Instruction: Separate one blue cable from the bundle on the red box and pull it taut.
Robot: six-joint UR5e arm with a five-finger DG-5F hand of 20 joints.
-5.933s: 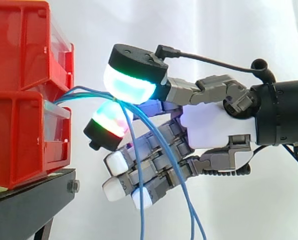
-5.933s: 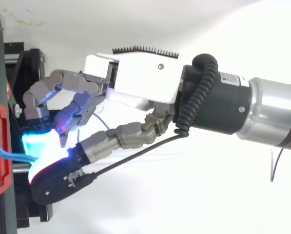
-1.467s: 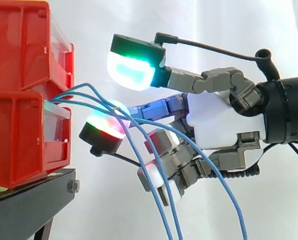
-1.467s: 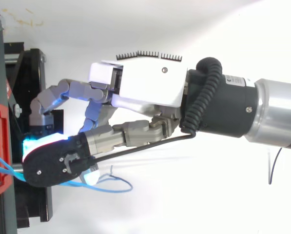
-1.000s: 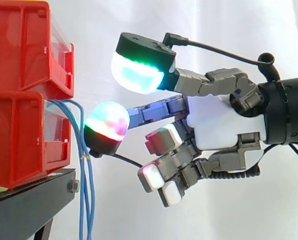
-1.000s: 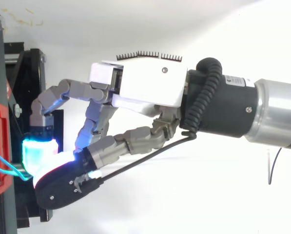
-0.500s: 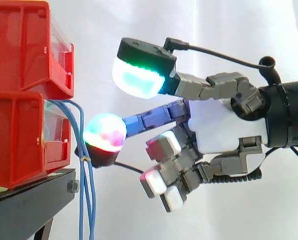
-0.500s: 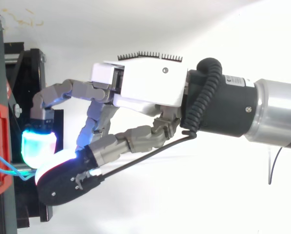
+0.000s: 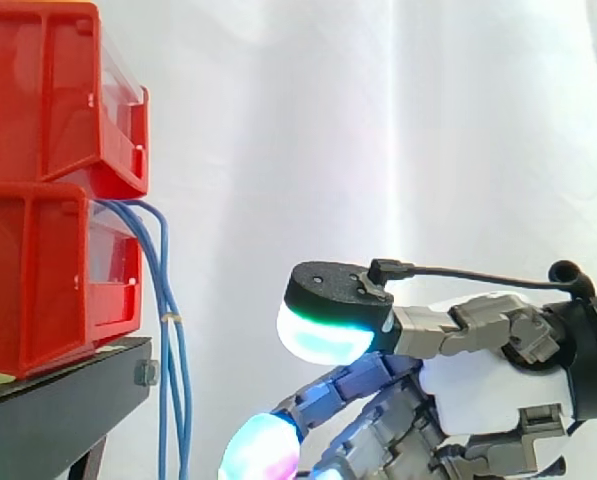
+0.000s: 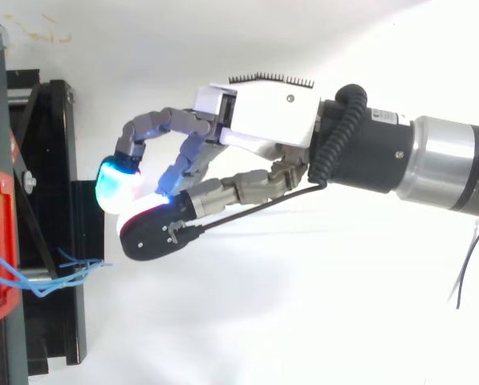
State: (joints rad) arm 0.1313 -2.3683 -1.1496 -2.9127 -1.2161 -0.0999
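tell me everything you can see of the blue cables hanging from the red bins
The thin blue cables are a few smooth, flexible-looking strands. They leave the front of the stacked red plastic bins where upper meets lower, arch outward, then hang slack and close together, straight down past the edge of the black stand and out of the side view's bottom. A small pale band ties them together partway down. The robot hand is apart from them, lower and to the right, touching none.
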